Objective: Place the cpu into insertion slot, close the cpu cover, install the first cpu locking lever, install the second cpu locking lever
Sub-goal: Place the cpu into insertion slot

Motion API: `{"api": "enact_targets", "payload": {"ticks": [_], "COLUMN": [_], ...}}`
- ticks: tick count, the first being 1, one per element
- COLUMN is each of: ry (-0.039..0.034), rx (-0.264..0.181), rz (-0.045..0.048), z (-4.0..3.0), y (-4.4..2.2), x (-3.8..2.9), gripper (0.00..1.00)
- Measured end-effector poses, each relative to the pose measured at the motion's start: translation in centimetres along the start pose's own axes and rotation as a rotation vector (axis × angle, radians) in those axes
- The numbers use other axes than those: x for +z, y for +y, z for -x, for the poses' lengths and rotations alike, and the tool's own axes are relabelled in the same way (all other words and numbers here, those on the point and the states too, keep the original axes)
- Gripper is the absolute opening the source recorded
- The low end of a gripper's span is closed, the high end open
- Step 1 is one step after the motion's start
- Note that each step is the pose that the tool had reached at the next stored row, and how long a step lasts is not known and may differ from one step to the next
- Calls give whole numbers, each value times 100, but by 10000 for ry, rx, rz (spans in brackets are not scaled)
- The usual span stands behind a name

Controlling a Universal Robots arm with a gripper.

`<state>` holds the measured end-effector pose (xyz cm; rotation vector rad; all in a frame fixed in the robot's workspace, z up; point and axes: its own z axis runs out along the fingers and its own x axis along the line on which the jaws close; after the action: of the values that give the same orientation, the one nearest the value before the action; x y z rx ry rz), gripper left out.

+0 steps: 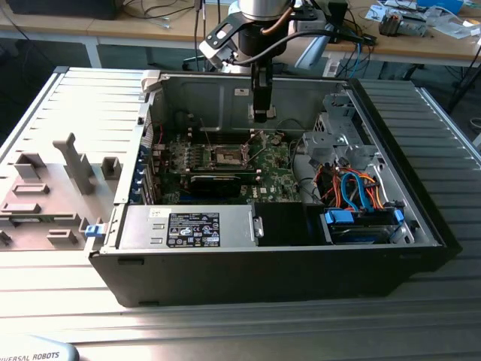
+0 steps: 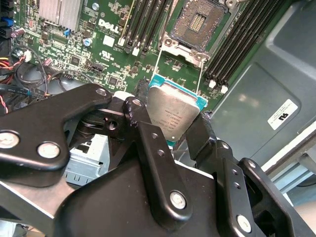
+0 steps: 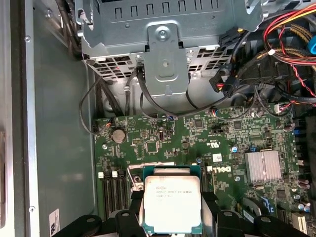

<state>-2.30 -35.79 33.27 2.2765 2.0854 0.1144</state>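
My gripper (image 1: 260, 115) hangs inside the open computer case, above the motherboard's back part. It is shut on the cpu (image 2: 173, 111), a small square chip with a silvery top and a green-blue rim, held at its two sides by the black fingers (image 2: 140, 111). In the first wrist view the cpu (image 3: 171, 202) sits between the fingers above the green board. The insertion slot (image 2: 197, 22) lies open and bare, a little way from the chip, with two thin wire locking levers (image 2: 158, 61) released beside it. I cannot make out the cpu cover.
Black memory slots (image 2: 244, 42) flank the socket. A black graphics card (image 1: 218, 183) lies in front of it, a grey power supply (image 1: 188, 228) at the case front. A drive cage (image 3: 165, 44), cable bundles (image 1: 357, 188) and a heatsink (image 3: 264, 165) stand nearby. The case walls (image 1: 203, 98) close in.
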Motion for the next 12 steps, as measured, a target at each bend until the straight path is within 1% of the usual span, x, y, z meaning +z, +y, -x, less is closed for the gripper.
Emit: {"api": "enact_targets", "payload": {"ticks": [12], "ry": [-11], "rx": [121], "rz": [3], "z": [0], "y": [0], "x": [0], "gripper": [54]}}
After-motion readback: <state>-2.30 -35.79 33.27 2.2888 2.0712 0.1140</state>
